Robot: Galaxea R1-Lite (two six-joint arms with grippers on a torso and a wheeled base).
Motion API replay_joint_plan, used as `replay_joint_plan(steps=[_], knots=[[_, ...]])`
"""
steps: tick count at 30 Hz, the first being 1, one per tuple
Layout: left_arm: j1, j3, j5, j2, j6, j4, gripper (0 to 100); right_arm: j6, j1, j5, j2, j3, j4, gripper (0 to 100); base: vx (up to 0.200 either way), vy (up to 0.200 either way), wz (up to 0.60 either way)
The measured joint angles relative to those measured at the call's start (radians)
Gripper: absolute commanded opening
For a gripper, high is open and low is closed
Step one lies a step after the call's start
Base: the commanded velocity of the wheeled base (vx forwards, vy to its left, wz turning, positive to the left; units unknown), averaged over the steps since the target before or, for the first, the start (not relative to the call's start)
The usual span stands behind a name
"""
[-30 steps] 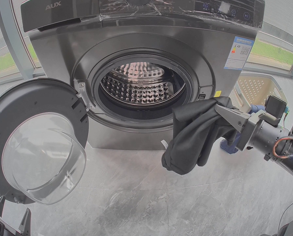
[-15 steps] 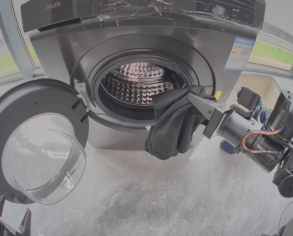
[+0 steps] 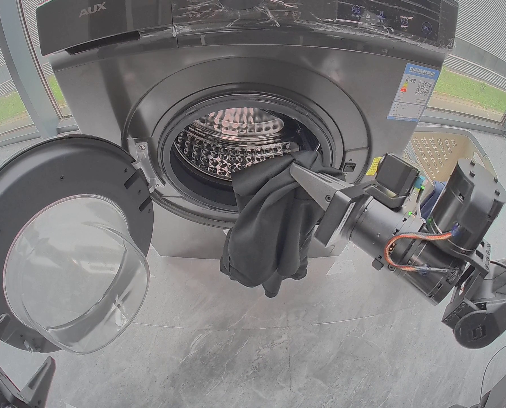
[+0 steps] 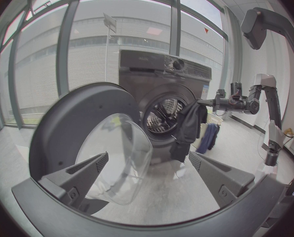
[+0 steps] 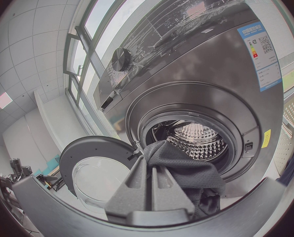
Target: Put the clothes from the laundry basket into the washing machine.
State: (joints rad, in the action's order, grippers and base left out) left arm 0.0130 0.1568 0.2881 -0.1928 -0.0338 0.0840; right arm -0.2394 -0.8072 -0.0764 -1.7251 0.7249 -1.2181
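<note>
My right gripper is shut on a black garment and holds it right in front of the washing machine's open drum. The cloth hangs down past the lower rim of the opening; the drum behind it looks bare. In the left wrist view the same garment dangles from the right gripper. My left gripper is open and empty, well above the floor in front of the swung-open door. The beige laundry basket stands right of the machine, with a blue garment over its side.
The round door with its clear bowl stands wide open at the machine's left. Grey marbled floor stretches in front. Windows and a metal frame post lie behind and to the left.
My right arm has carried the black garment leftward, from beside the basket to the mouth of the drum. The left gripper has shifted slightly at the lower left corner.
</note>
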Motion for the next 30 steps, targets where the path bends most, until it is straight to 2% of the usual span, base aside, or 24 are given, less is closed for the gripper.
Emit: replay_joint_plan(steps=[5, 9, 13, 20, 25, 30], knots=[[-0.010, 0.002, 0.091, -0.204, -0.036, 0.120, 100, 0.001, -0.001, 0.003, -0.035, 0.021, -0.028, 0, 0.000, 0.000, 0.00], [-0.045, 0.007, 0.123, -0.386, -0.053, 0.254, 100, 0.000, 0.002, 0.003, -0.060, 0.043, -0.046, 0, 0.000, 0.000, 0.00], [-0.126, 0.023, 0.119, -0.575, -0.056, 0.386, 100, 0.000, 0.008, -0.007, -0.089, 0.067, -0.057, 0, 0.000, 0.000, 0.00], [-0.312, 0.092, 0.068, -0.923, -0.042, 0.592, 100, -0.001, 0.017, -0.033, -0.139, 0.113, -0.071, 0, 0.000, 0.000, 0.00], [-0.404, 0.165, 0.052, -1.124, -0.034, 0.669, 100, -0.002, 0.019, -0.038, -0.161, 0.140, -0.087, 0, 0.000, 0.000, 0.00], [-0.446, 0.244, 0.067, -1.263, -0.026, 0.698, 100, -0.003, 0.015, -0.044, -0.173, 0.154, -0.096, 0, 0.000, 0.000, 0.00]])
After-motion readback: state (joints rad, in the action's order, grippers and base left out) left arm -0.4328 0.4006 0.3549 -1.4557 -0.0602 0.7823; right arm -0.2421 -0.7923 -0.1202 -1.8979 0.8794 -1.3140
